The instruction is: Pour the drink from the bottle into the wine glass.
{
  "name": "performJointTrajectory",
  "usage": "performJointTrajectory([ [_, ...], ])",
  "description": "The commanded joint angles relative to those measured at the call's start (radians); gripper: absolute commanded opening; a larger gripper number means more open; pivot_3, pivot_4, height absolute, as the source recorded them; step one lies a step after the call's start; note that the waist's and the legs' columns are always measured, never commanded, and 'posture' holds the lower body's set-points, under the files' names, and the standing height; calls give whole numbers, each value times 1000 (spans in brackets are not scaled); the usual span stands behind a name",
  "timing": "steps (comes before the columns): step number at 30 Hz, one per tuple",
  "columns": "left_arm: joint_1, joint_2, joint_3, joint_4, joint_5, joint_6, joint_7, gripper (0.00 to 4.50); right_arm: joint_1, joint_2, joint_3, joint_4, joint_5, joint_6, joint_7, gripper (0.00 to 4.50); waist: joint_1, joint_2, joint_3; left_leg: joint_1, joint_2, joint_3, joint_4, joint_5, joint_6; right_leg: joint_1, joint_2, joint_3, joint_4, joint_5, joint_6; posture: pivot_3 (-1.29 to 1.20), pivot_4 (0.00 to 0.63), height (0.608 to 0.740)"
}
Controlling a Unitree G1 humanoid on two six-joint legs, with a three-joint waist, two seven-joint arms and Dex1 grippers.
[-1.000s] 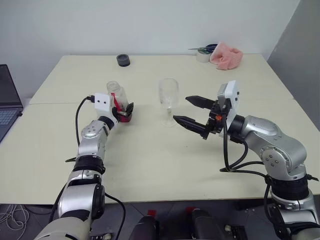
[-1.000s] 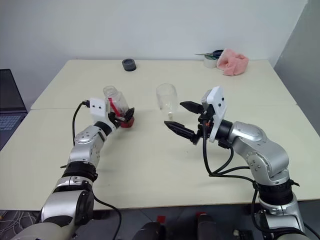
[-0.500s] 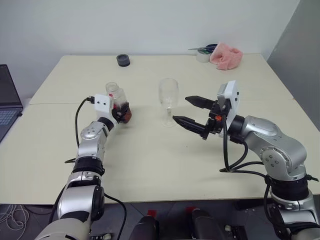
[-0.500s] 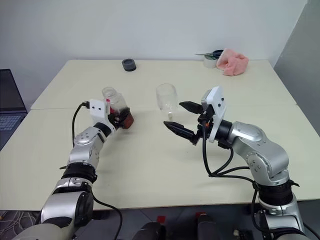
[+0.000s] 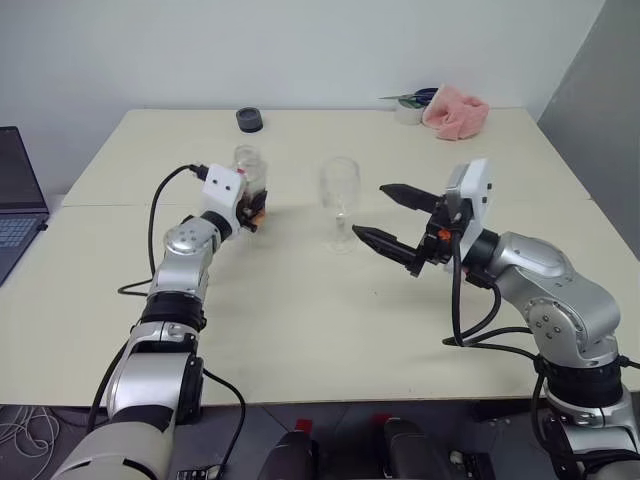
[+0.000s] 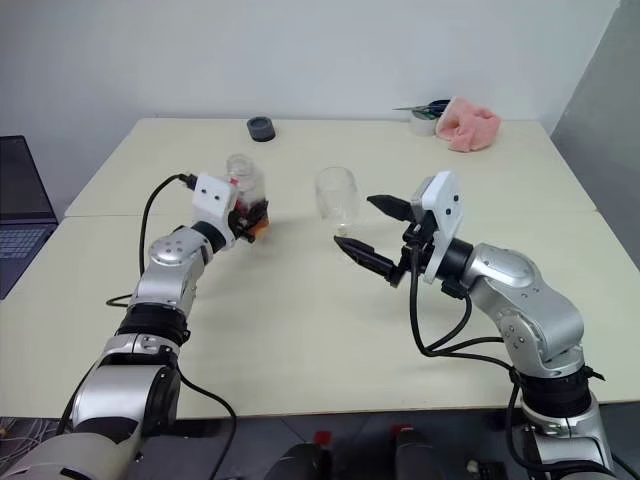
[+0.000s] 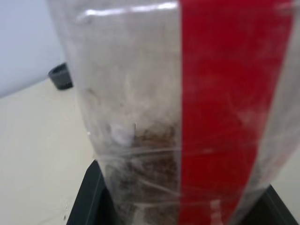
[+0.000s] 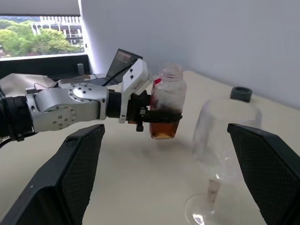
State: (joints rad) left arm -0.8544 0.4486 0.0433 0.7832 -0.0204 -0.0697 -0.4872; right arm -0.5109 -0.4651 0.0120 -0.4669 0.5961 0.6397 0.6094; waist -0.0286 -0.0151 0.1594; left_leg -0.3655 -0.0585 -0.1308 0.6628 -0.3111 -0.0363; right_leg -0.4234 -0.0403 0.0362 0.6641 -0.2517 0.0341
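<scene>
Left gripper point(image 5: 252, 208) is being kept clamped on the bottle point(image 8: 167, 103), held just off the table point(image 5: 300, 310) left of the wine glass point(image 5: 339, 190), right gripper point(image 5: 388, 212) wide open beside it, so tilting over the rim is probably being set up next.

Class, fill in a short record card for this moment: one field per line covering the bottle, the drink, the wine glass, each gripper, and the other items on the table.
bottle: upright, no cap on its mouth, lifted clear of the table
drink: amber, fills the lower part
wine glass: upright, looks empty, between the two grippers
left gripper: shut on the bottle
right gripper: open, beside the glass, not touching it
far edge: black round lid, pink cloth, tape roll
off the table's left: laptop
</scene>
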Motion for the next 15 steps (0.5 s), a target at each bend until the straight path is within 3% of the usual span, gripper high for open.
performJointTrajectory([
  [1, -99, 10, -8, -39, 11, -6, -9, 1677, -19, -3, -19, -35, -25, -52, -7, 4500, 0, 0, 0, 0, 0, 0, 0, 0, 0, 0, 0, 0, 0, 0, 0, 0, 150, 740],
  [8, -241, -17, -34, -13, 24, 11, -26, 1677, -32, 29, -11, 4, -55, -84, -30, 4500, 0, -1, 0, 0, 0, 1, 0, 0, 0, 0, 0, -1, 0, 0, 0, 0, 150, 740],
  [15, -334, 18, -122, 33, 122, -92, -76, 1677, -38, 67, -44, 49, -49, -96, -55, 4500, -2, -1, 1, 0, 0, 2, -1, 0, 0, -1, 0, -1, 1, 0, 0, 0, 150, 740],
])
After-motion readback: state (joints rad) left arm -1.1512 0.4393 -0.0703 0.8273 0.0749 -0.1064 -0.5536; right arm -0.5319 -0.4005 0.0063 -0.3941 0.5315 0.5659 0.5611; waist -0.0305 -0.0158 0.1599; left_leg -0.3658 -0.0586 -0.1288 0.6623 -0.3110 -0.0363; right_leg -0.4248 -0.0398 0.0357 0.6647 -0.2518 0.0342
